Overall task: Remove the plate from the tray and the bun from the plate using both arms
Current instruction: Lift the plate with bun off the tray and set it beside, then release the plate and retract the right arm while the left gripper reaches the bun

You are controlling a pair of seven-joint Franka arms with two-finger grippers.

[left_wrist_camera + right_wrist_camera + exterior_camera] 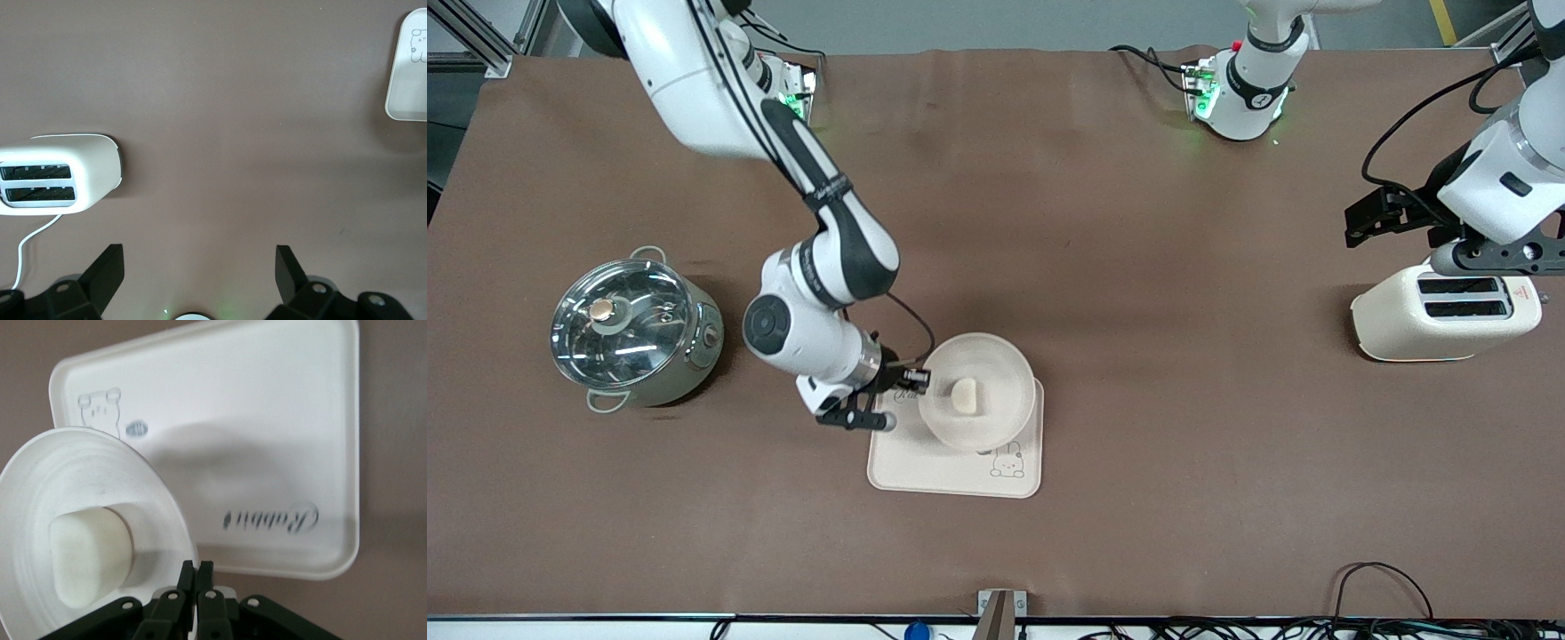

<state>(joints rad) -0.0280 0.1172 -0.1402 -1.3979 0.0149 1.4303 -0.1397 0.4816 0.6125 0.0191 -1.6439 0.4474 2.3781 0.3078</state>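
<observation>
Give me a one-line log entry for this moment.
right gripper: shut on plate rim, over tray | bun: in plate | left gripper: open, waiting above toaster

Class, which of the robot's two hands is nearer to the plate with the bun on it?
The right. The right hand is shut on the rim of the plate, which is over the tray. The left hand waits, open, above the toaster at the left arm's end.
</observation>
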